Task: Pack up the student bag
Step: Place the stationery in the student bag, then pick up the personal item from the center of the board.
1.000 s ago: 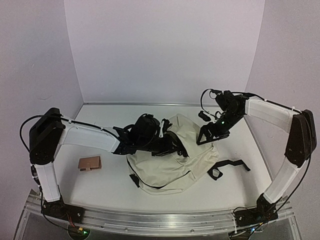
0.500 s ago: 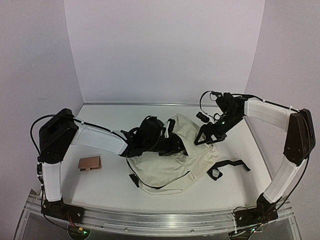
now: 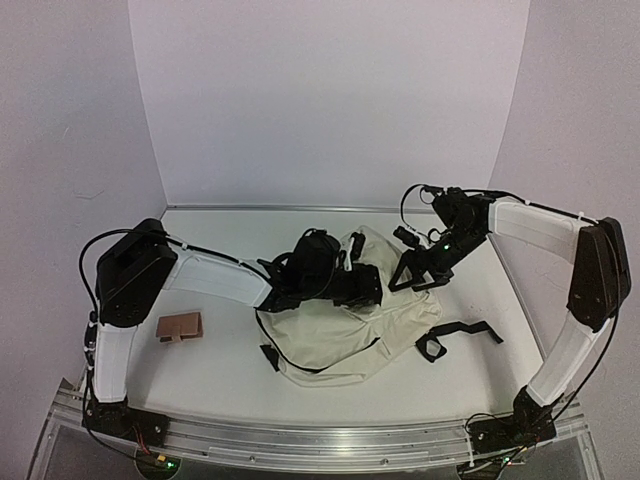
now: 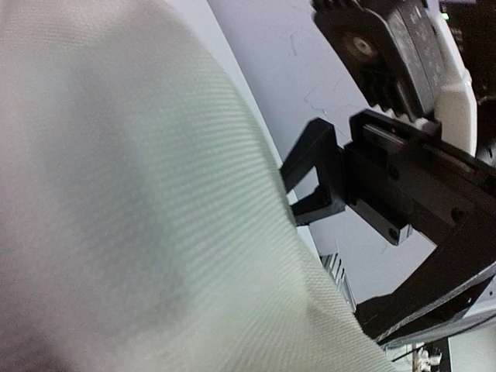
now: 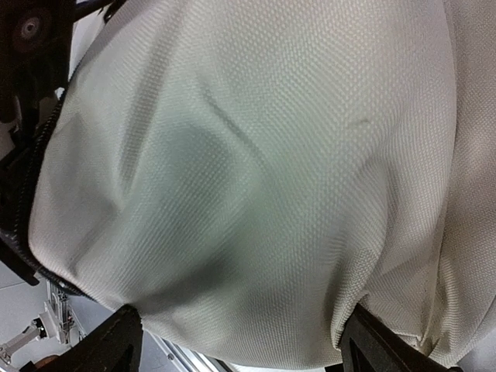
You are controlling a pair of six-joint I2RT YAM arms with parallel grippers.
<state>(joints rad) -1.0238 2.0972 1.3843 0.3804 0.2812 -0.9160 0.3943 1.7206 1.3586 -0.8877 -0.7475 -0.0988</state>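
The student bag (image 3: 350, 330) is a large cream backpack lying in the middle of the table, with a black zipper line along its near edge. My left gripper (image 3: 364, 286) rests on the bag's upper part. In the left wrist view cream fabric (image 4: 139, 201) hides its fingers, so I cannot tell its state. My right gripper (image 3: 414, 276) is at the bag's top right edge. In the right wrist view its fingers (image 5: 116, 349) stand wide apart with bulging bag fabric (image 5: 256, 170) between them, so the right gripper (image 5: 248, 353) is open.
A small brown flat item (image 3: 180, 326) lies on the table at the left, apart from the bag. A black strap (image 3: 458, 335) trails from the bag to the right. White walls close off the back and sides.
My left arm has reached further right over the bag, and the bag has hardly moved. My right gripper has stayed at the bag's top right edge.
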